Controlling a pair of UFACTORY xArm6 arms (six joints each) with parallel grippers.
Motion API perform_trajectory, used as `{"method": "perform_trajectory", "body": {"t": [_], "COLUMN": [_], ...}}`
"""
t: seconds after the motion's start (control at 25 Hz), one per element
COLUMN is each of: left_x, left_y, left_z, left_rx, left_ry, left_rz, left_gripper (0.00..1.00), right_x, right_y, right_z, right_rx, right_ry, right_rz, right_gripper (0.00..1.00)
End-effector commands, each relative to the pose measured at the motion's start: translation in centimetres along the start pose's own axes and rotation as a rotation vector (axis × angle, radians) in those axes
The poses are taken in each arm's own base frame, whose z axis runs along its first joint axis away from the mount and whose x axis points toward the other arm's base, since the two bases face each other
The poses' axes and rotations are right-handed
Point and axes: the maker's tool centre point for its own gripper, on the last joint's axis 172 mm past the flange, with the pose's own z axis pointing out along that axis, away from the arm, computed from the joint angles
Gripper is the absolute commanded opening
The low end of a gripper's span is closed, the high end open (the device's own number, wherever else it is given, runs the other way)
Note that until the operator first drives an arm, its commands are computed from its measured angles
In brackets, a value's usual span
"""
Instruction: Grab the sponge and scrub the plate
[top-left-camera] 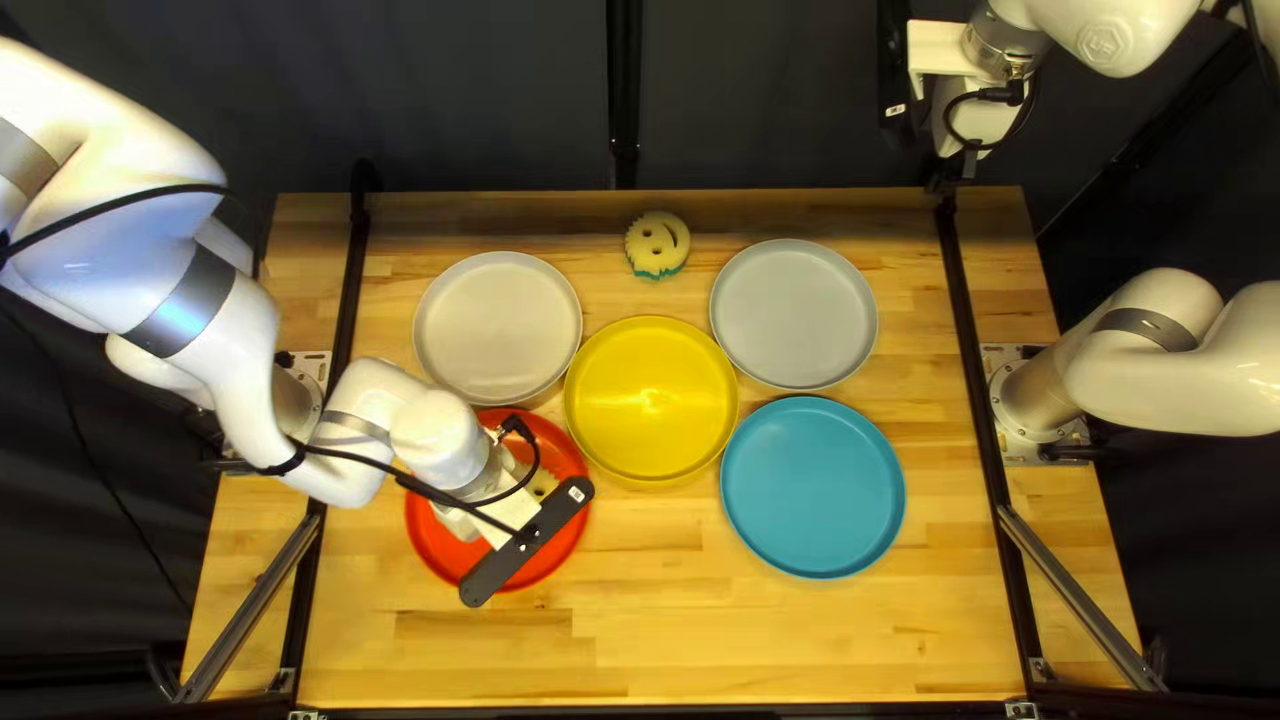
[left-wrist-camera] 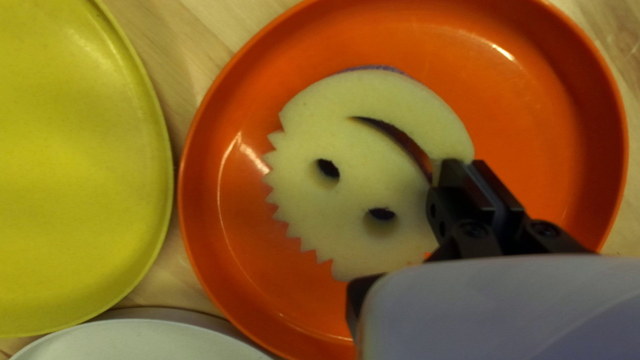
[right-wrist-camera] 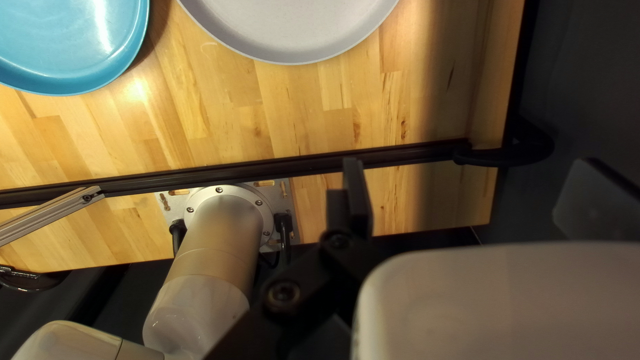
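Over the orange plate (left-wrist-camera: 550, 100): our left gripper (left-wrist-camera: 467, 172), fingers together, presses the sponge (left-wrist-camera: 360, 150) flat, ready for scrubbing.
Right gripper (right-wrist-camera: 470, 195): fingers apart, parked aside; we judge one arm enough.

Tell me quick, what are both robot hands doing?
Left hand: closed, over the pale yellow round smiley-face sponge.
Right hand: open, empty.

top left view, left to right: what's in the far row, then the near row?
Far row: beige plate → green-backed sponge → grey plate. Near row: orange plate → yellow plate → blue plate.
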Motion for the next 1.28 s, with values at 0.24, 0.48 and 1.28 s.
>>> {"method": "perform_trajectory", "body": {"t": [0.24, 0.48, 1.28], "left_x": [-0.6, -0.8, -0.5], "left_y": [4.7, 3.2, -4.0], "left_z": [-0.4, 1.0, 1.0], "left_rx": [0.000, -0.011, -0.005], "left_ry": [-0.004, 0.000, 0.017], "left_rz": [-0.032, -0.032, 0.011], "left_gripper": [0.00, 0.00, 0.00], "right_x": [0.0, 0.0, 0.0], "right_y": [0.0, 0.0, 0.0], "right_z": [0.0, 0.0, 0.0], "right_rx": [0.000, 0.000, 0.000], "right_ry": [0.000, 0.000, 0.000], "right_rz": [0.000, 0.000, 0.000], "right_gripper": [1.00, 1.00, 1.00]}}
